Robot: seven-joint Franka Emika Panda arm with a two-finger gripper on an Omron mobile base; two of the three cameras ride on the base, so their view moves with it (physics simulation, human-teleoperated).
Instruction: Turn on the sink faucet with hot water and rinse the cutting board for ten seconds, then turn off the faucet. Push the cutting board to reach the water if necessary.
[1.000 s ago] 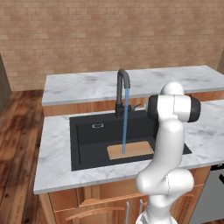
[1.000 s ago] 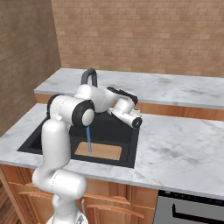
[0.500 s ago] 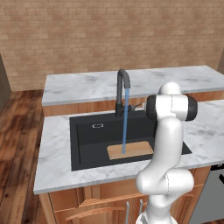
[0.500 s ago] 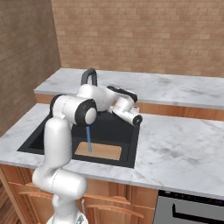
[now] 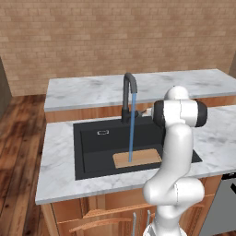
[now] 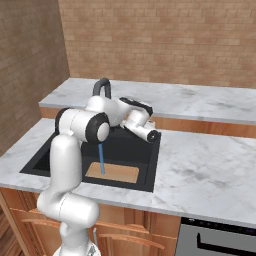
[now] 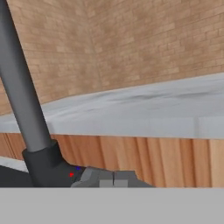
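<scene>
1. The cutting board (image 5: 137,159), a thin tan wooden rectangle, lies flat on the floor of the sink (image 5: 94,152), a large matte black basin. In the left base view the board sits toward six o'clock of the basin, close to its front wall.

2. The water (image 5: 132,129), a thin straight blue stream, falls from the spout of the sink faucet (image 5: 128,97) and lands on the board, a little left of the board's middle.

3. The faucet is a tall dark gooseneck standing at twelve o'clock of the basin, on the back rim.

4. By these pictures the faucet is on and the board sits under the stream, so no push looks needed. The rinse appears to be under way. Finishing the rinse and turning the faucet off remain. Whether the water is hot cannot be told.

5. The basin holds the board and the falling water; a small silver overflow plate (image 5: 103,132) sits on its back wall at eleven o'clock.

6. The gripper (image 7: 113,180) rests low beside the faucet's base, at about three o'clock of it, with its two grey fingertips pressed together, clenched on nothing.

7. White marble countertop (image 5: 60,170) surrounds the basin; a raised marble ledge (image 5: 92,90) and a brick wall (image 5: 115,37) stand behind it.
</scene>
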